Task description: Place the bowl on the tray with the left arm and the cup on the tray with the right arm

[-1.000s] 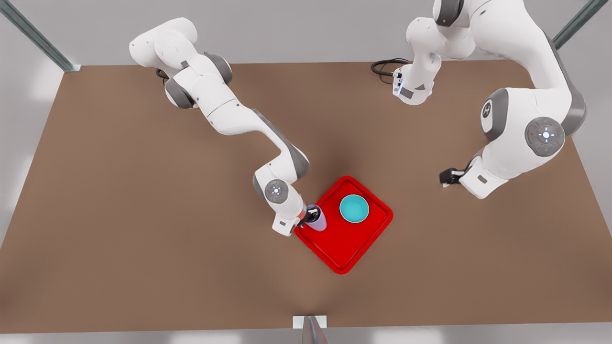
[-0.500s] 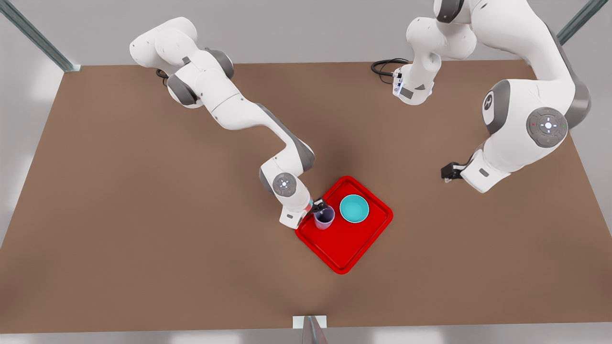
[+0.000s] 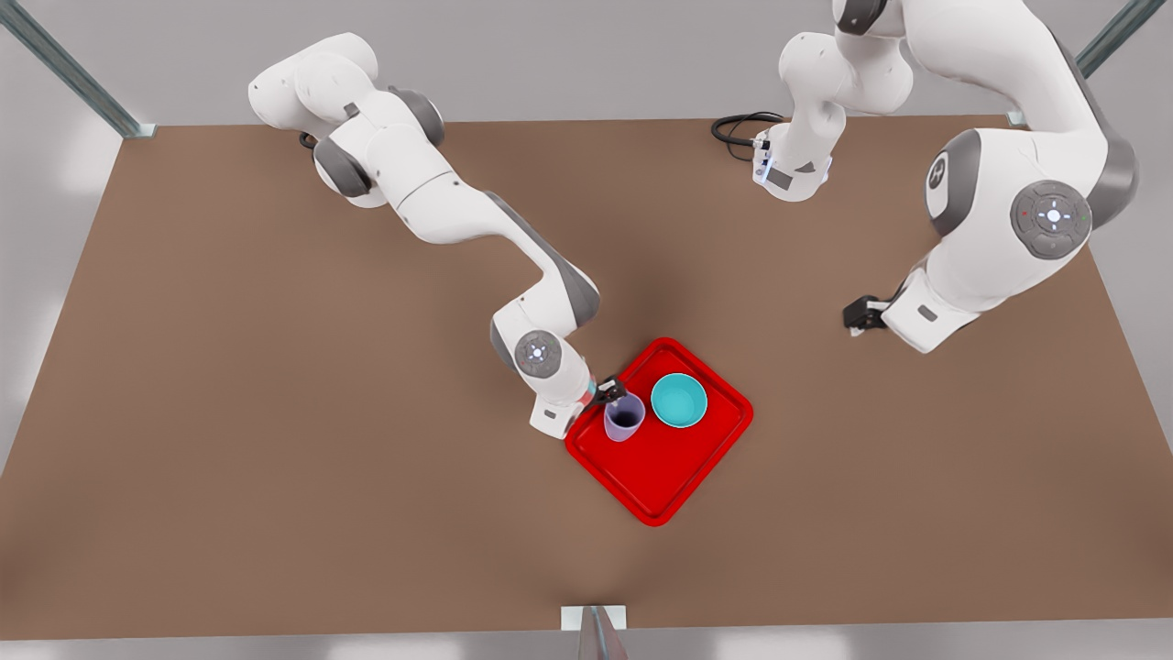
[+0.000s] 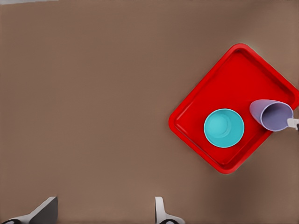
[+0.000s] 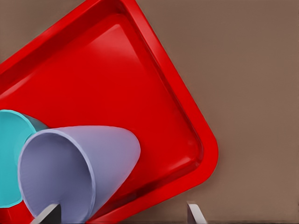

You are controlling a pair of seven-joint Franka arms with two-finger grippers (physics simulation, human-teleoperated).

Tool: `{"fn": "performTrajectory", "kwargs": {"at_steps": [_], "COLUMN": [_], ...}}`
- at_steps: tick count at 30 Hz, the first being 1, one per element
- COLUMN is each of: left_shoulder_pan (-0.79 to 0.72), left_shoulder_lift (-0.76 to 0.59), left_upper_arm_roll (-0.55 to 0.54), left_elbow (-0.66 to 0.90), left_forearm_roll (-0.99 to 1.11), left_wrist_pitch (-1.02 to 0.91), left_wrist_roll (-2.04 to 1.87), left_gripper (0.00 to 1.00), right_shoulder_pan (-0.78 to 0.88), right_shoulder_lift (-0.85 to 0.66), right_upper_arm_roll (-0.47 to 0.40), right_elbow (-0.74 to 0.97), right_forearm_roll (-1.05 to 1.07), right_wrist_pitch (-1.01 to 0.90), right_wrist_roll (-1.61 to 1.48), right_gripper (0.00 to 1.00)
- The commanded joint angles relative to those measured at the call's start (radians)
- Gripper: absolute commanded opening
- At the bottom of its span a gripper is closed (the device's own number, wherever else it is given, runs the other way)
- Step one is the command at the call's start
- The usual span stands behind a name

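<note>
Cup (image 3: 624,417) sitting upright on red tray (image 3: 669,477), near its 9 o'clock corner, just beside teal bowl (image 3: 679,401) at roughly 1 o'clock. Right gripper (image 3: 608,391) at cup's rim, fingers spread, one inside the rim. Left gripper (image 3: 854,318) parked well off toward 2 o'clock, fingers apart, gripping nothing.

A flat bright red rectangular tray (image 3: 669,477) sits lower centre of the front view, carrying a round teal bowl (image 3: 679,401) and, just left of it, an upright lavender tapered cup (image 3: 623,419).
</note>
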Motion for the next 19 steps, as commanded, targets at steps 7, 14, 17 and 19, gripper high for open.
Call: {"fn": "performTrajectory", "kwargs": {"at_steps": [7,14,17,19], "left_shoulder_pan": [-0.019,-0.041,-0.041,-0.041], "left_shoulder_lift": [0.003,0.012,0.014,0.017], "left_upper_arm_roll": [-0.002,-0.002,-0.002,-0.002], "left_elbow": [0.0,0.003,0.003,0.002], "left_forearm_roll": [-0.001,0.0,0.0,0.0], "left_wrist_pitch": [0.0,0.006,0.008,0.008], "left_wrist_roll": [0.0,-0.005,-0.005,-0.005], "left_gripper": [1.0,1.0,1.0,1.0], "right_shoulder_pan": [-0.185,-0.636,-0.636,-0.631], "right_shoulder_lift": [-0.528,-0.863,-0.872,-0.863], "right_upper_arm_roll": [-0.006,0.0,-0.021,-0.02], "right_elbow": [-0.434,-0.446,-0.442,-0.434], "right_forearm_roll": [-0.009,-0.202,-0.235,-0.273], "right_wrist_pitch": [-0.166,-0.646,-0.676,-0.674], "right_wrist_roll": [-0.067,-0.314,-0.313,-0.318], "right_gripper": [1.0,1.0,1.0,1.0]}}
